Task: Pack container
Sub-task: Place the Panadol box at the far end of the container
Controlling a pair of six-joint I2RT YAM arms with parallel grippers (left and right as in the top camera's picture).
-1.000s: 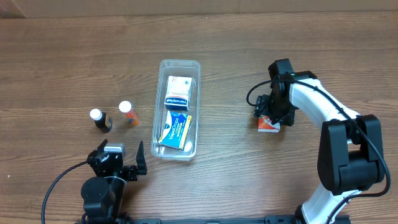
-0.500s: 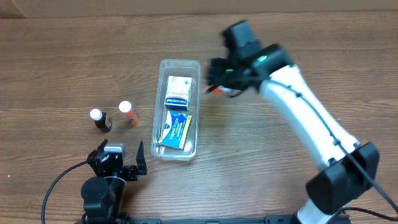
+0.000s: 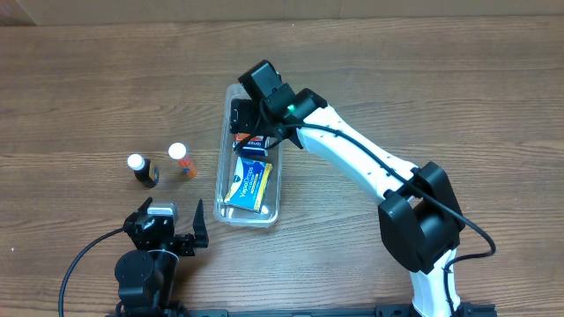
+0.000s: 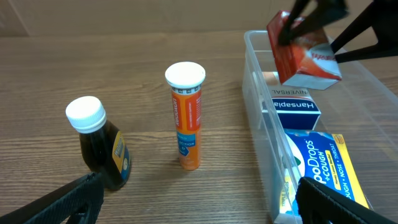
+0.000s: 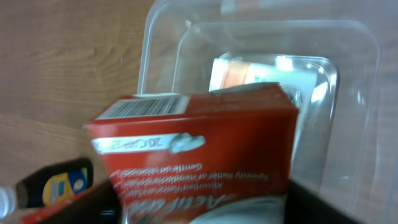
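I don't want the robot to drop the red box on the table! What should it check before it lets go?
1. Red box gripped by the right gripper: ok, still between its fingers.
2. Red box over the container, not the table: ok, it hangs above the far end.
3. Free room underneath: cannot tell. The Hansaplast box lies at that end and the cough drops box fills the near end.
4. Left gripper out of the way: ok, open and apart from the container.
5. Dark bottle and orange tube clear of the drop: ok, both upright beside the container.
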